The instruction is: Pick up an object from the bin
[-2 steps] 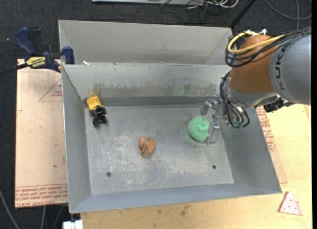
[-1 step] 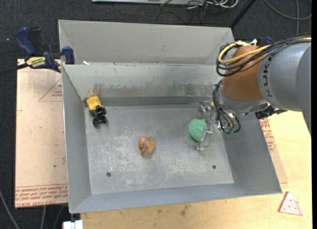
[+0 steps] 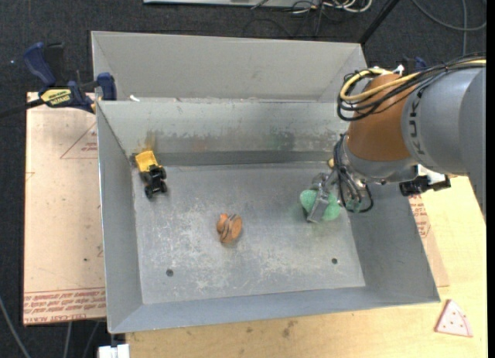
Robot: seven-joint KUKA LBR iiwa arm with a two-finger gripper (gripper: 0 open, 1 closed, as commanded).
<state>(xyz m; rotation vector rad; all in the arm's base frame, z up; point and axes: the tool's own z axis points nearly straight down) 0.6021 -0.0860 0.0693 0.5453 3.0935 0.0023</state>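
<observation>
End effector [image 3: 319, 209] low at right of bin [image 3: 232, 287], directly over green lump [image 3: 332, 210]; grip state unclear.

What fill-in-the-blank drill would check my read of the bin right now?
1. The tool is at the green lump, on the view's ____ side of the bin.
2. The toy vehicle by the far left corner is black and ____.
3. The orange-brown lump lies near the floor's ____.
4. The floor holds ____ loose things.
Missing words: right; yellow; middle; three.
</observation>
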